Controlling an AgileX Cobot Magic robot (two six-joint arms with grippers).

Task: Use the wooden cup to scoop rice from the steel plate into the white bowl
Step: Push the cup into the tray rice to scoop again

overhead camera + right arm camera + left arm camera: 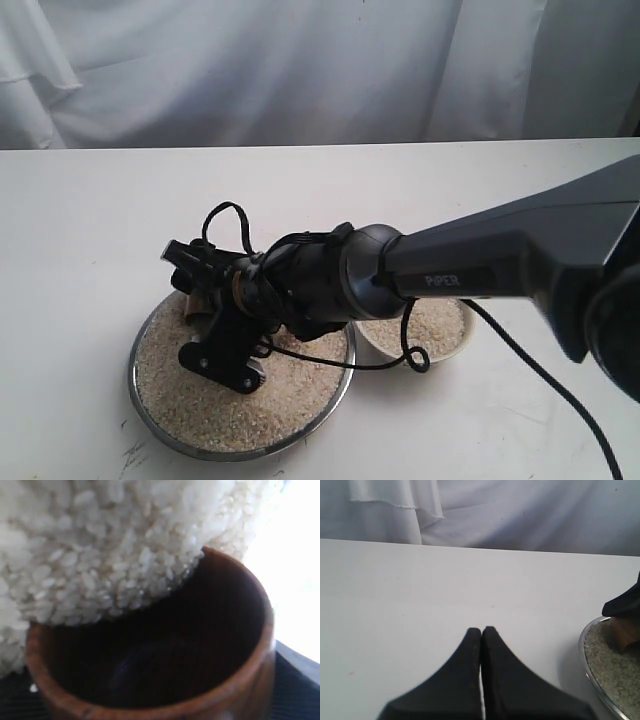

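The steel plate [139, 385] sits at the front left, filled with rice [200, 405]. My right gripper [186, 266] reaches across over its far left side, shut on the wooden cup [198, 299], which is tipped with its mouth against the grains. Close up, the wooden cup [245, 675] is dark and nearly empty inside, its rim pressed into the rice [100, 555]. The white bowl [466, 340] stands right of the plate and holds some rice, partly hidden by the arm. My left gripper [481, 630] is shut on nothing above bare table, left of the steel plate [585, 655].
A black cable [545, 375] trails from the right arm across the table at the front right and loops by the bowl. A white cloth backdrop [300, 60] hangs behind the table's far edge. White tabletop [420, 595] spreads ahead of the left gripper.
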